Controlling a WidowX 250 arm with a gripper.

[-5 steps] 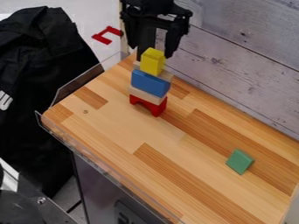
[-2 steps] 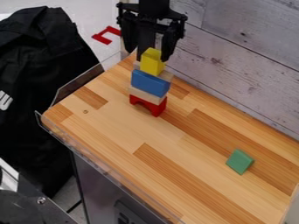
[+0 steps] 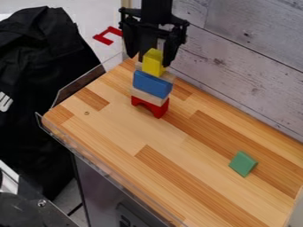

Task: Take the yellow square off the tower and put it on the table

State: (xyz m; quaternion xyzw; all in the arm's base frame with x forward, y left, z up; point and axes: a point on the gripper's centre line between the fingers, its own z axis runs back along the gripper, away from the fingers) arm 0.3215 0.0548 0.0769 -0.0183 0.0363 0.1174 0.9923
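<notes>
The black gripper point(image 3: 149, 60) hangs at the top of the view, over the tower at the table's far corner. It is open, with one finger on each side of the yellow block point(image 3: 153, 63). That block stands upright on top of the tower, on a plain wooden piece point(image 3: 167, 76). Below come a blue block point(image 3: 151, 84), another plain wooden piece point(image 3: 148, 96) and a red arch point(image 3: 150, 107) at the bottom. The gripper partly covers the yellow block's surroundings, so contact with the fingers is hard to judge.
A green block point(image 3: 242, 163) lies on the wooden table point(image 3: 172, 146) at the right. Grey plank boards point(image 3: 248, 66) rise along the back edge. A low clear rim point(image 3: 77, 85) runs along the left side, with black cloth point(image 3: 41, 106) beyond it.
The gripper has come lower around the yellow block. The top of that block has moved very slightly left. The rest of the tower and the green block stayed still.
</notes>
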